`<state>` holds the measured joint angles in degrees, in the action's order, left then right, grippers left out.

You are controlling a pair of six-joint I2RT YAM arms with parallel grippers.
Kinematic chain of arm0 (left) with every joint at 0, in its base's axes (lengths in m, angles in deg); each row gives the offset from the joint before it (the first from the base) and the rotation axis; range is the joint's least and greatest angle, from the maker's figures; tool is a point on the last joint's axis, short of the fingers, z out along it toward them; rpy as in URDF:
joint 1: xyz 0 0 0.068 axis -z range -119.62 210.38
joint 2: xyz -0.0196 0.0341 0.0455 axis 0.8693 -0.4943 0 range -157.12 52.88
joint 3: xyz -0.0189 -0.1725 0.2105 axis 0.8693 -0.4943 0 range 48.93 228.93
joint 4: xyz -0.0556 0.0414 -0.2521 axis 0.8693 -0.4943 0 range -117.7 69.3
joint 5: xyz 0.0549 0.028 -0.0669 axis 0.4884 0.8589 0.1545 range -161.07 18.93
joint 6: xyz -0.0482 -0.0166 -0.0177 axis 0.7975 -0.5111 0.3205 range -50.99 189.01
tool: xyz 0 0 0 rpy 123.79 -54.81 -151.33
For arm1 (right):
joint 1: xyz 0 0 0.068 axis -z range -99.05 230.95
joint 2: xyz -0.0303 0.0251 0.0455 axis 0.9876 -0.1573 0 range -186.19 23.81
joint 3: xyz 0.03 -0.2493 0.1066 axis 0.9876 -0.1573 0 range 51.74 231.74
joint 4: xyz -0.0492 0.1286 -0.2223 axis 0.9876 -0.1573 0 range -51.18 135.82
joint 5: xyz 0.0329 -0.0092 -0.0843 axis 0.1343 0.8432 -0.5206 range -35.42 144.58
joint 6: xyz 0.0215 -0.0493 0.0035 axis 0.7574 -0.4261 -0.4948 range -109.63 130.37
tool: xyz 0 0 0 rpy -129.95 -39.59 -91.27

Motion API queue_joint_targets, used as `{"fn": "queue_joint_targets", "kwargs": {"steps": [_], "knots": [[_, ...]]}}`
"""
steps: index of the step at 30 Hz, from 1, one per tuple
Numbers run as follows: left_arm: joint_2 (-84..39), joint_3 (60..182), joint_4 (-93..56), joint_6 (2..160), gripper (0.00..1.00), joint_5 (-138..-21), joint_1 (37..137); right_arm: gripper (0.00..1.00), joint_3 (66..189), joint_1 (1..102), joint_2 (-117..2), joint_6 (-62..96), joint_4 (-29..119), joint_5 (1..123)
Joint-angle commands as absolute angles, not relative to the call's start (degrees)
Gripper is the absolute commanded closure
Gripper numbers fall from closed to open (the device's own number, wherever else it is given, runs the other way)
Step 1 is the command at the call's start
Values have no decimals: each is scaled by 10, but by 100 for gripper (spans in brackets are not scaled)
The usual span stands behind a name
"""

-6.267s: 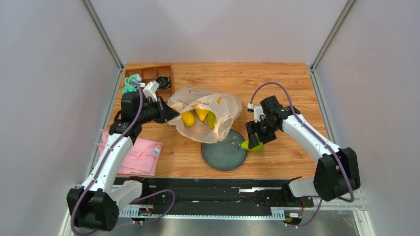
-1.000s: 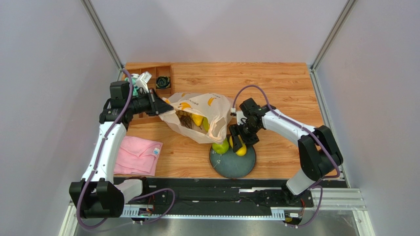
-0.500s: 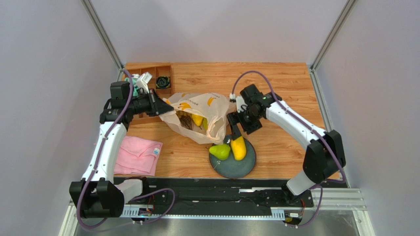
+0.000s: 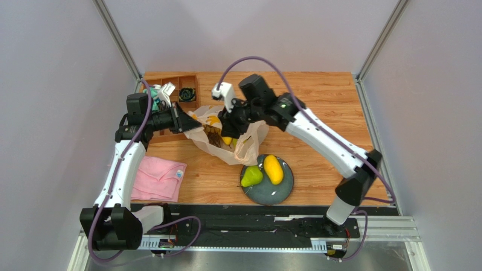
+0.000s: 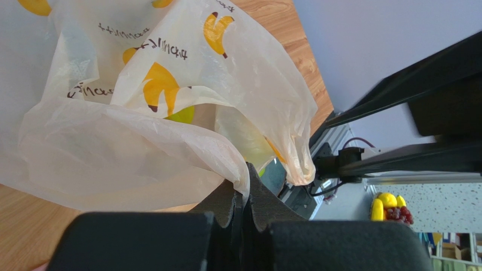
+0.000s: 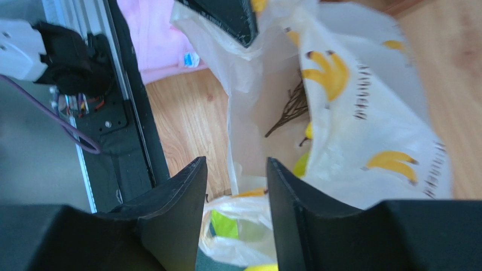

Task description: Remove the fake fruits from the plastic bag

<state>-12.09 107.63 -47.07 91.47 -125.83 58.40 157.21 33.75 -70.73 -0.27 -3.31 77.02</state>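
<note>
Clamped tight on the edge of the plastic bag (image 4: 249, 138) with the left gripper (image 5: 244, 192); poised over the bag's open mouth with the right gripper (image 6: 235, 162), jaws partly apart and empty. Out on the plate (image 4: 283, 195) just beside the bag: green pear (image 4: 250, 176) and yellow mango (image 4: 273, 169), side by side. Inside the bag, more fruit (image 5: 182, 115), yellow-green through the plastic.

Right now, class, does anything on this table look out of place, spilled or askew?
Nothing stands out. The pear and mango lie on the plate, nothing is spilled, and the bag is bunched where the left gripper pinches its edge.
</note>
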Motion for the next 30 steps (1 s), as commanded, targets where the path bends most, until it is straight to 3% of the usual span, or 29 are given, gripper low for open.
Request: {"fn": "queue_joint_targets", "kwargs": {"steps": [1, 6, 11, 21, 30], "knots": [[-101, 1108, -465, 913, 100, -1285, 584, 59, 1596, 331, -798, -37, -57, 754], [-63, 1098, -491, 898, 100, -1286, 584, 66, 1589, 323, -874, 0, -52, 676], [-33, 1115, -586, 819, 100, -1285, 584, 62, 1519, 364, -852, 72, -18, 547], [33, 1124, -854, 620, 100, -1351, 589, 29, 1446, 382, -815, 135, 6, 466], [31, 1103, -813, 626, 100, -1333, 591, 1, 1486, 381, -887, 122, 26, 361]]}}
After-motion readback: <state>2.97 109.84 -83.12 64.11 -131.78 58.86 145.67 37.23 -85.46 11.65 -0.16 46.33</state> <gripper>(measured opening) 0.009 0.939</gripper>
